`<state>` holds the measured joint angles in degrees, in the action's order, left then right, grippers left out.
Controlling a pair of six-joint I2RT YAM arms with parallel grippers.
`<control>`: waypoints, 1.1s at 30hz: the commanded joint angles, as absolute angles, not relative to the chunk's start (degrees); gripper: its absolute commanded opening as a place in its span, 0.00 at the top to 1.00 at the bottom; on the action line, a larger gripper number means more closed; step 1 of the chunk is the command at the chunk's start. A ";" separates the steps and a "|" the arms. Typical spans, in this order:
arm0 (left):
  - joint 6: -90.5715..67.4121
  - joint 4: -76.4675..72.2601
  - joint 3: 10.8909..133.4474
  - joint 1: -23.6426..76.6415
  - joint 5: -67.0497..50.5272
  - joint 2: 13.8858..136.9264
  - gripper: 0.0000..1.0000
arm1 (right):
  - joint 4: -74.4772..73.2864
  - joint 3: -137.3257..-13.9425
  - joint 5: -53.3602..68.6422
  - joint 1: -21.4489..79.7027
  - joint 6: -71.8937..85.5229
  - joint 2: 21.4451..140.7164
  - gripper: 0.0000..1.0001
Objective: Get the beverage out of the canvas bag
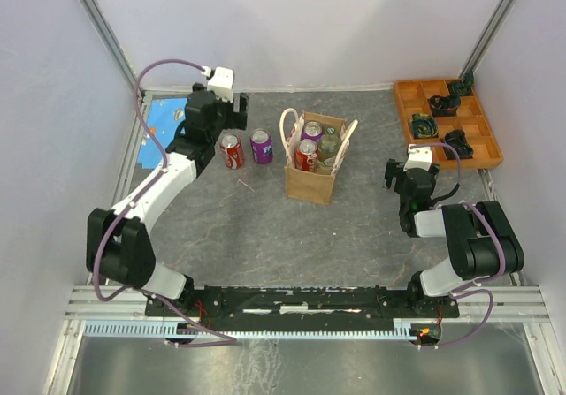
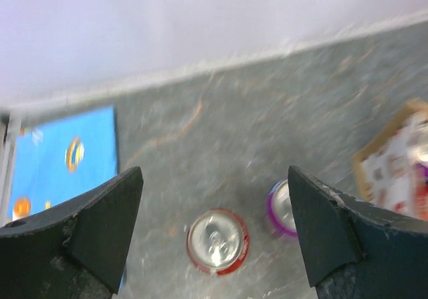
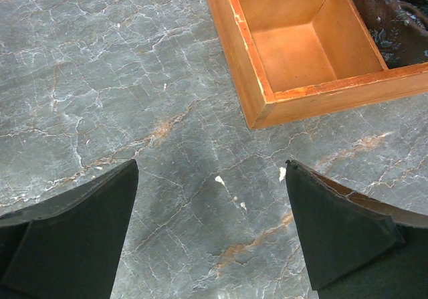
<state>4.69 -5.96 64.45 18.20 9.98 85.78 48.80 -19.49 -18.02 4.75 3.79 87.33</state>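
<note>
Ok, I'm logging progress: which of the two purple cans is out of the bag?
The purple can on the table beside the red can, left of the canvas bag; the other purple can sits inside it.

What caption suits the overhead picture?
The left gripper hovers open above a red can and purple can beside the canvas bag; the right gripper idles open.

You get soft, even light from above, and the white walls behind the canvas bag look bright. Shadows on the desk are faint. Your left wrist view is blurry all over; the bag looks smeared there. Your right wrist view is sharp, with one dim patch between the fingers.
</note>
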 commanded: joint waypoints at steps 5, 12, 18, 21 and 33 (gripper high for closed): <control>17.58 6.75 84.10 26.49 -14.02 81.57 0.04 | 50.62 -20.46 -18.26 4.55 4.15 86.66 0.01; 19.62 11.55 90.31 30.44 -32.93 89.20 0.04 | 50.62 -20.48 -18.26 4.57 4.13 86.64 0.01; 16.19 15.31 96.12 31.75 -38.79 98.22 0.05 | 50.61 -20.43 -18.28 4.52 4.10 86.66 0.01; 16.39 18.32 99.33 32.41 -39.01 102.48 0.07 | 50.61 -20.47 -18.28 4.55 4.13 86.59 0.01; 15.01 25.65 103.28 33.03 -24.75 111.66 0.04 | 50.61 -20.48 -18.28 4.55 4.12 86.62 0.01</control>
